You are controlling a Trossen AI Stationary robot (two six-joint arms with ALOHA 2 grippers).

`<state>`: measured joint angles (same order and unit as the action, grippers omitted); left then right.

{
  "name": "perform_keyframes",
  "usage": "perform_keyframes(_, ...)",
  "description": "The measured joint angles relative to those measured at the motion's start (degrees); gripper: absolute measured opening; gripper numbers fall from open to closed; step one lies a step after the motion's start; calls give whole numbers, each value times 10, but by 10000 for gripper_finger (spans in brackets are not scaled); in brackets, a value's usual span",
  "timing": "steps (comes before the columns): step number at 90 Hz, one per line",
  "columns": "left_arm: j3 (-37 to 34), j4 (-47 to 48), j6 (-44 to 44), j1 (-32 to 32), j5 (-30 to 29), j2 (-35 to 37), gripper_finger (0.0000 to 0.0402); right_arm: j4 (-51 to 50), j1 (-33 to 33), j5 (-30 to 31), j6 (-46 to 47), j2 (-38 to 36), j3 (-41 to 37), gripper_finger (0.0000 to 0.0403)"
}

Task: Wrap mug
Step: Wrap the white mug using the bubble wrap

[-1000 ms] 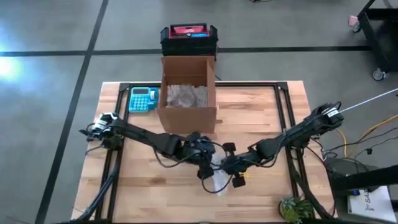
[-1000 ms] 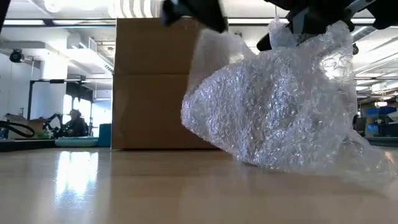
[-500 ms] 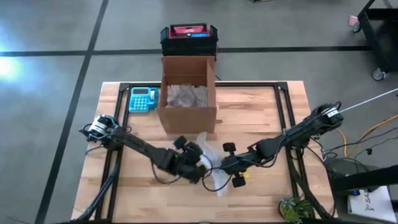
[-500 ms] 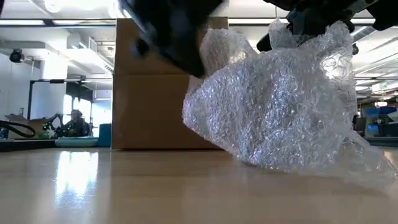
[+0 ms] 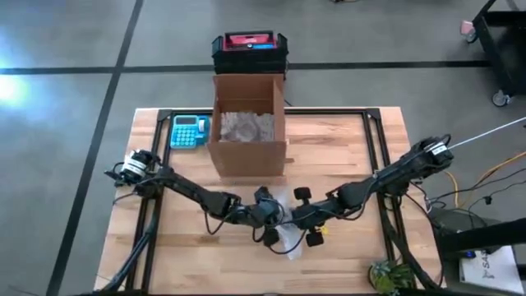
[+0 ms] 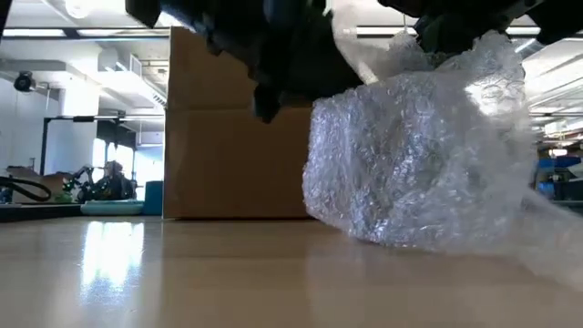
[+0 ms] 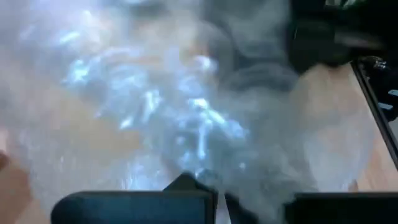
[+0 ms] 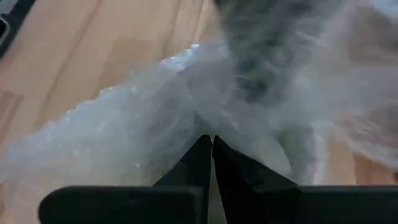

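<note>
Bubble wrap (image 6: 419,155) between both tools

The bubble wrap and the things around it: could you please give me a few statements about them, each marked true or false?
1. The right gripper is shut on the bubble wrap. True.
2. The cardboard box is closed. False: it is open at the top, with wrap inside.
3. A calculator lies left of the box in the high view. True.
4. The bubble wrap lies flat on the table. False: it stands bunched in a mound.
5. The left gripper is parked at the table's edge. False: it is at the wrap.
</note>
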<state>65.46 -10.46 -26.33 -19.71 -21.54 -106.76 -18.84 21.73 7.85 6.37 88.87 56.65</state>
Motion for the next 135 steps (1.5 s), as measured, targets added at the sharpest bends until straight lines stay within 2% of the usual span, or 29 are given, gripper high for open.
perform_keyframes(22, -3, -20, 1, 0, -18, -12, 0, -216, -14, 15, -23, -12, 136, 8)
perform_keyframes(39, -3, -26, 2, 0, -25, -15, 0, -149, -25, 37, -64, -5, 156, 8)
perform_keyframes(52, -4, -26, 3, 0, -30, -14, 0, -149, -25, -26, -37, 28, 134, 8)
perform_keyframes(71, -1, -28, 1, 0, -27, -9, 0, -132, -27, -30, -25, 100, 107, 8)
perform_keyframes(82, 21, 11, -1, -1, 4, 5, 0, -125, -26, -29, -25, 123, 110, 8)
perform_keyframes(91, 55, 78, -3, -5, 15, 23, 0, -120, -26, -33, -31, 129, 119, 8)
perform_keyframes(96, 77, 129, -5, -6, 4, 28, 0, -121, -26, -32, -34, 128, 121, 8)
perform_keyframes(101, 88, 156, -18, -11, -41, 28, 0, -122, -27, -32, -34, 125, 121, 8)
perform_keyframes(104, 88, 156, -30, -13, -63, 26, 0, -122, -28, -32, -35, 123, 121, 8)
perform_keyframes(107, 87, 145, -36, -12, -59, 19, 0, -123, -29, -33, -39, 120, 121, 8)
perform_keyframes(118, 79, 66, -42, -6, 29, -31, 0, -124, -29, -36, -44, 114, 119, 8)
perform_keyframes(135, 83, 55, -70, -8, -5, -79, 0, -176, -25, -38, -34, 100, 133, 8)
